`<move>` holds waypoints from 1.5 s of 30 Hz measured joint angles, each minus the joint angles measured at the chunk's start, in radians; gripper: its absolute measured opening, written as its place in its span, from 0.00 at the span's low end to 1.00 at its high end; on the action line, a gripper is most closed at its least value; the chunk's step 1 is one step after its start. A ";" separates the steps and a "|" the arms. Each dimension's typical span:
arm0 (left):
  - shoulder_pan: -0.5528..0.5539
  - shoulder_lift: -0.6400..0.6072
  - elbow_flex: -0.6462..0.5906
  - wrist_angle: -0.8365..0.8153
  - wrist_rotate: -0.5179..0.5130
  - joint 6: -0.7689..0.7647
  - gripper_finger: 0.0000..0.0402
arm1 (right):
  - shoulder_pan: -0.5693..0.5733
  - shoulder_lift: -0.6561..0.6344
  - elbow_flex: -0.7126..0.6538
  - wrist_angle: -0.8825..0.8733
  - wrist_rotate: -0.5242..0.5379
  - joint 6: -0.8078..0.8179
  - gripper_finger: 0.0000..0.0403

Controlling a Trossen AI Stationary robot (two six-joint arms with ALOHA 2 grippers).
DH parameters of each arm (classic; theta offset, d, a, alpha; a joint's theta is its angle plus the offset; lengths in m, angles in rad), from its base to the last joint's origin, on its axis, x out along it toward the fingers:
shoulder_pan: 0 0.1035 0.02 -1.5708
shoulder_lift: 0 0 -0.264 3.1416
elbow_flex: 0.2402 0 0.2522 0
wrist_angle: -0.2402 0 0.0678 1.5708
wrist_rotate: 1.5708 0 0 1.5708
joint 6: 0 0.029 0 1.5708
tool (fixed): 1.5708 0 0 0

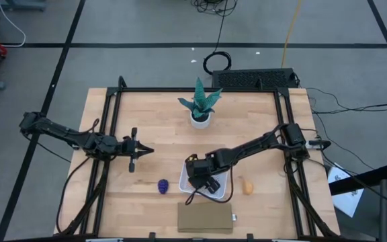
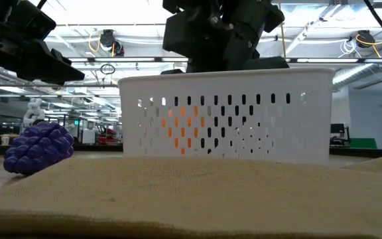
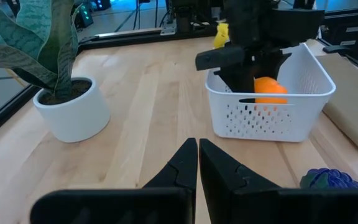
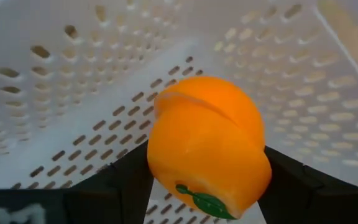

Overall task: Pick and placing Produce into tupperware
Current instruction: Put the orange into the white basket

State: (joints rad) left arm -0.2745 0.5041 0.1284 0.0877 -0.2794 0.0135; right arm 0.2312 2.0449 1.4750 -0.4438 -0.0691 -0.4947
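We see the right gripper (image 1: 210,183) down inside the tupperware (image 1: 228,183), its fingers on either side of the orange (image 4: 207,146), touching it. Grape (image 1: 163,186) sits just left of the tupperware, tan oval (image 1: 248,186) just right. Left gripper (image 1: 142,150) pressed together, well left of the tupperware, over bare table (image 1: 160,121).

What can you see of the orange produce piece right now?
The orange piece is a round, smooth, glossy toy fruit with a curved seam across its top and a small green leaf mark low on its side. It sits inside the white perforated tupperware, between the fingers of the right gripper, which flank both its sides.
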 joint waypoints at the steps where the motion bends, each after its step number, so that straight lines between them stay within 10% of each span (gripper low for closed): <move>1: 0.000 0.000 0.000 -0.002 0.000 0.000 0.05 | 0.001 0.000 0.000 0.003 0.007 0.000 0.58; 45: 0.000 0.000 0.000 -0.010 0.000 -0.020 0.05 | 0.010 -0.034 0.001 -0.007 0.064 0.057 0.59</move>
State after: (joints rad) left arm -0.2746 0.5037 0.1284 0.0780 -0.2794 -0.0062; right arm 0.2409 2.0112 1.4761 -0.4509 -0.0048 -0.4374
